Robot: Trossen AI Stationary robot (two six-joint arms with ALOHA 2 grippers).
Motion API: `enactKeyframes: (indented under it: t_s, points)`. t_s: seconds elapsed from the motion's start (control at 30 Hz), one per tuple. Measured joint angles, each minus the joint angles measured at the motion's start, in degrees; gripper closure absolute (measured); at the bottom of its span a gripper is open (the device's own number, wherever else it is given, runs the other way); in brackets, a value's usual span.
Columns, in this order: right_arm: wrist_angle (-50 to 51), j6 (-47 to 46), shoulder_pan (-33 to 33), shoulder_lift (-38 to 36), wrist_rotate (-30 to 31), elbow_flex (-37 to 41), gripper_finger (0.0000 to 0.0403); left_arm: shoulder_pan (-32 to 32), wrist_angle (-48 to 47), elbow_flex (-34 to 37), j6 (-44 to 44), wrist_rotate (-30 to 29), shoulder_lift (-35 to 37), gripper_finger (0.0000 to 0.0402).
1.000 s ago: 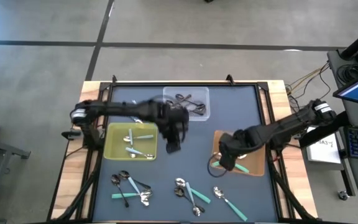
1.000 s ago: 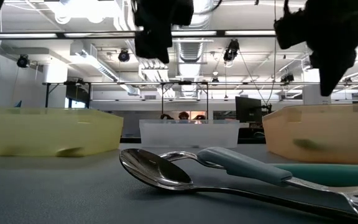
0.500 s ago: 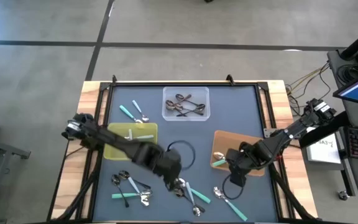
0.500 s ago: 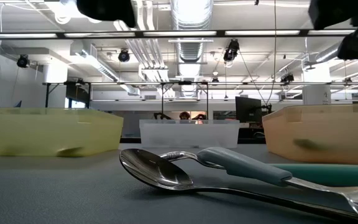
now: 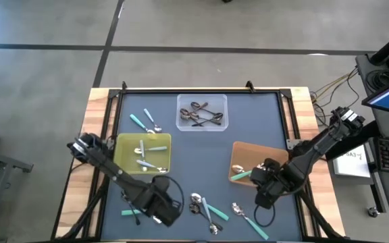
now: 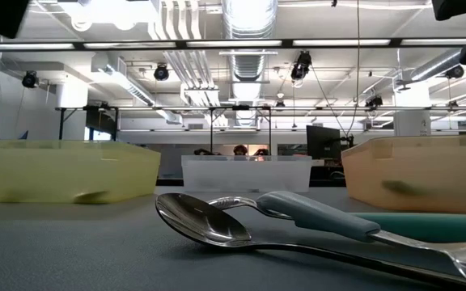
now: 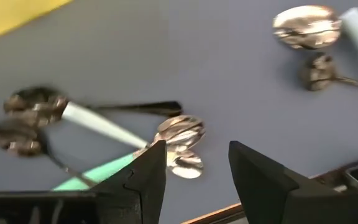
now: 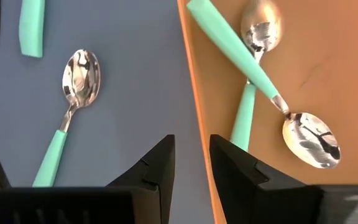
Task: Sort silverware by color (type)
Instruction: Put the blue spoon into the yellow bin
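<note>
The silverware lies partly sorted. Dark pieces sit in the clear tray, pale-blue-handled ones in the yellow tray, and teal spoons in the orange-brown tray. Loose clusters lie on the mat at the near left, near the middle and at the far left. A single teal spoon lies at the near right. My left gripper hangs open above the near-left cluster, pointing down. My right gripper hangs above the orange-brown tray's near edge, with a narrow gap and nothing in it.
A raised black frame borders the dark mat on the wooden table. In the low view a pale-blue-handled spoon lies close in front, with the yellow tray on the left and the orange-brown tray on the right behind it.
My left gripper has swung from beside the clear tray toward the table's near edge and a little left, rolling about its own axis. It now hangs over the near-left cluster. My right gripper has drifted toward the near edge, from over the orange-brown tray to the tray's near rim.
</note>
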State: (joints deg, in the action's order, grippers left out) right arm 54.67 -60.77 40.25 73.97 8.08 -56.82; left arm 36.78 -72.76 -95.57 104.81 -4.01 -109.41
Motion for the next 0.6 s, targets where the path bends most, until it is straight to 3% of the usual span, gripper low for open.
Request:
enactKeyframes:
  t_s: [0.3,0.6]
  points:
    - [0.0,-2.3,0.0,0.0,1.1,0.0,0.0308,3.4,-4.0,0.1,14.6,0.0,-4.3,0.0245]
    - [-0.1,-3.3,0.0,0.0,1.1,0.0,0.0307,2.7,-1.0,6.4,15.7,1.9,-5.1,0.0245]
